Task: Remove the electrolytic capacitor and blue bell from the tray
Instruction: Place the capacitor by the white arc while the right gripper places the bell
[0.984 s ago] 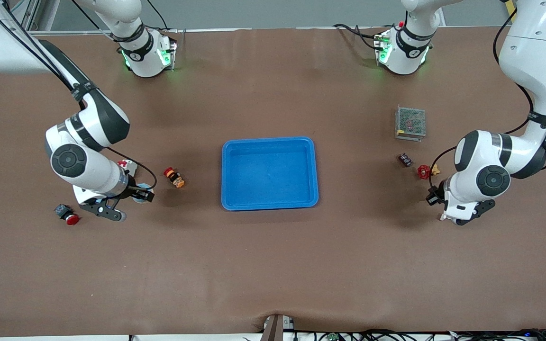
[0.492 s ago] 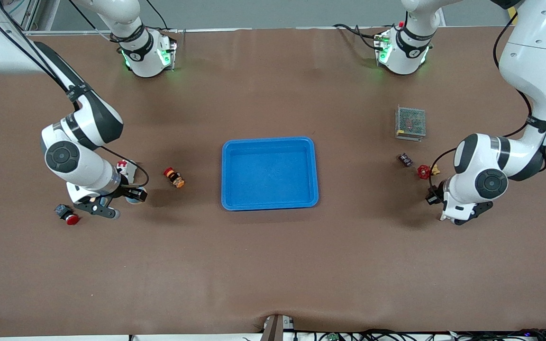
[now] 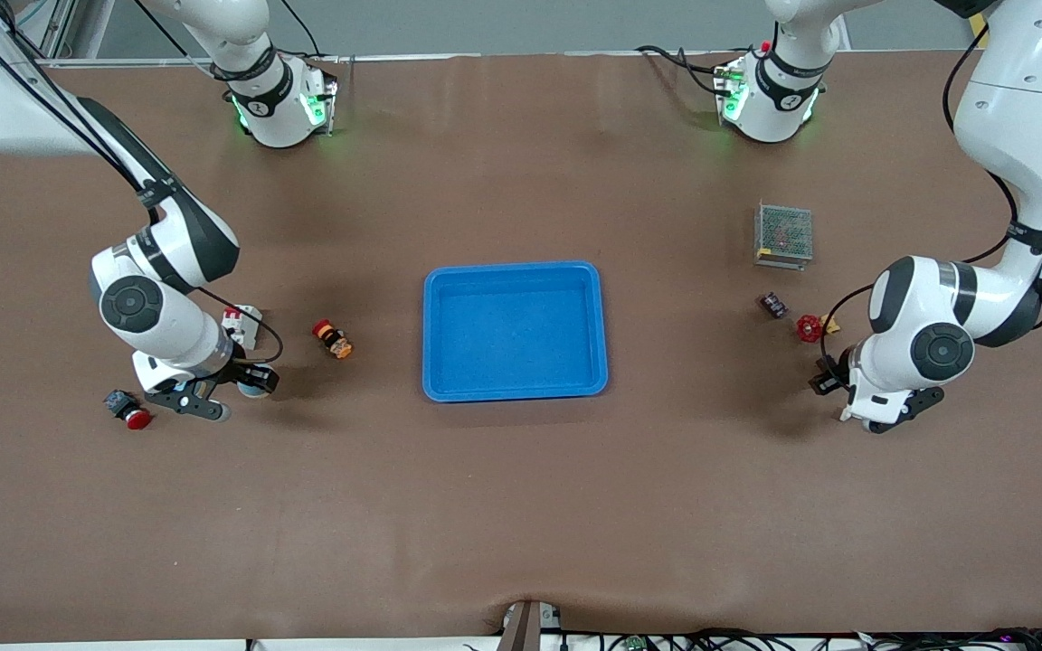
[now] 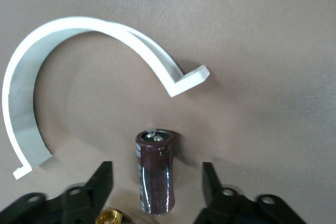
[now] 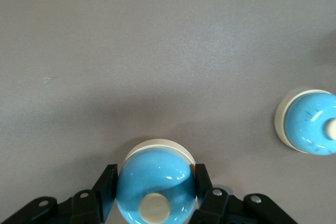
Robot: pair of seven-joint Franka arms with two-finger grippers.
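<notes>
Brown table: capacitor [image 4: 155, 171] between parted jaws

Tray [image 3: 515, 271] bright blue; bell [image 5: 155, 184] light blue, cream button; capacitor [image 4: 154, 171] dark brown.

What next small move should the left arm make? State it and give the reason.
Probably lift the left gripper straight up. Its jaws stand open on either side of the electrolytic capacitor without touching it, and the capacitor rests on the table, outside the tray, beside a white curved clip. The right gripper, toward the right arm's end, is shut on the blue bell.
</notes>
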